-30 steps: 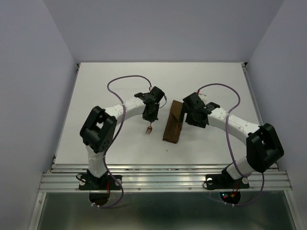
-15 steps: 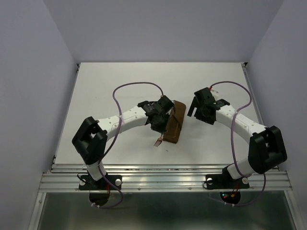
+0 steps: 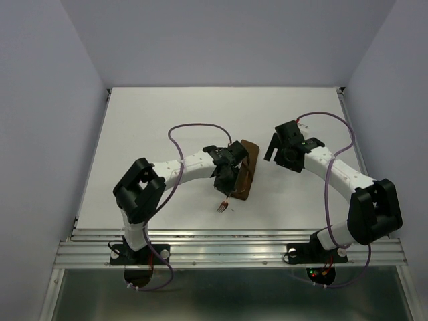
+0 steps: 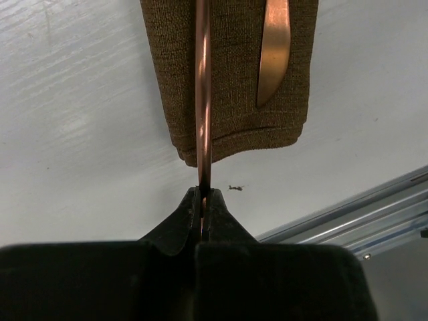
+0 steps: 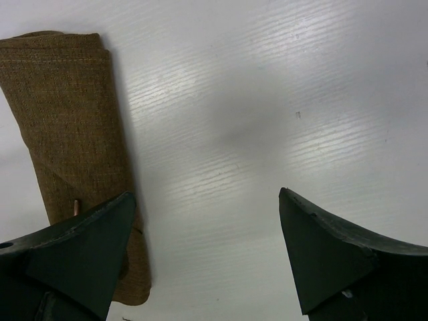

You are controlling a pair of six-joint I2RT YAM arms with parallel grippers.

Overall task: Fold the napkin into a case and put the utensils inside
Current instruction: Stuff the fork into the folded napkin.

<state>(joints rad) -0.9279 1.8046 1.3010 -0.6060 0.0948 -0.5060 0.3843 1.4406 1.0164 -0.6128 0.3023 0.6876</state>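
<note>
Over the last second the left hand (image 3: 227, 176) has swung in from open worktop (image 3: 154, 114) onto the case (image 3: 247, 162), while the right hand (image 3: 281, 151) has drawn back off it. From above, the case lies just beside and partly under the left hand. The fork (image 3: 222, 206) pokes its tines out behind that hand, toward the arm bases.

At the left wrist, the fingers are pressed together on the fork's thin shaft, which runs straight ahead over the cloth. A second utensil (image 4: 274, 53) lies ahead and to the right, close beside the fork's path. Whether either is tucked inside, I cannot tell. The fork looks stiff, light and smooth, likely to twist in the pinch, so a mid-shaft hold suits it. The case looks soft and may bunch or slide when pushed, and nothing pins it.

At the right wrist, the fingers stand wide apart over bare worktop, holding nothing, with the case ahead and to the left.
</note>
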